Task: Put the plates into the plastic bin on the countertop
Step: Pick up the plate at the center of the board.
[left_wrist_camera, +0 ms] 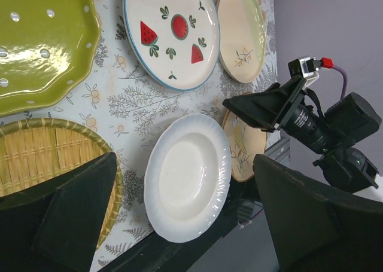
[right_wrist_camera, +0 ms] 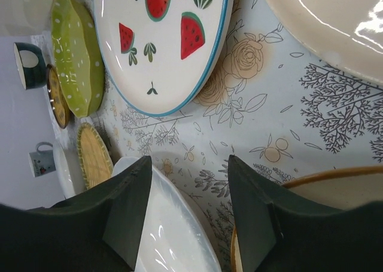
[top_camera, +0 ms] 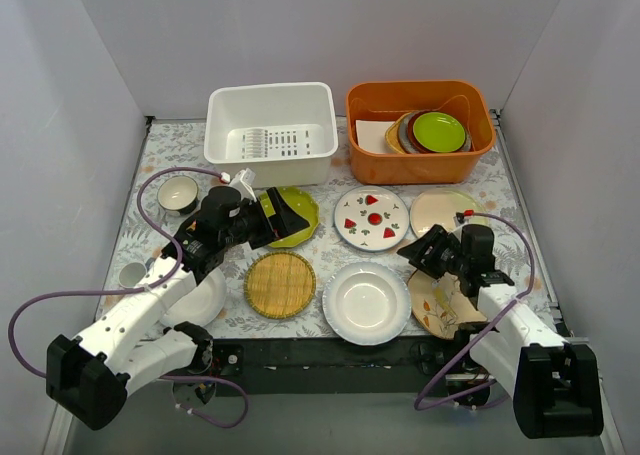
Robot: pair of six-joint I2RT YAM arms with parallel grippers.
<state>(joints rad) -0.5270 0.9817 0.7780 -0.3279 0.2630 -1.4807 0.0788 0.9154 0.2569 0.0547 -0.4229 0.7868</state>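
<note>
Over the plates (top_camera: 371,218), left pincer (left_wrist_camera: 184,164) hangs wide apart and right pincer (right_wrist_camera: 190,164) half open, closing, both empty.

The top external camera looks down from above and behind both arm bases and takes in the whole countertop (top_camera: 175,145). The left wrist camera sits high, facing right across the cloth. The right wrist camera hangs closer, facing left. Both wrist views share the watermelon-print plate (left_wrist_camera: 172,36) and the white plate (left_wrist_camera: 188,176).
</note>
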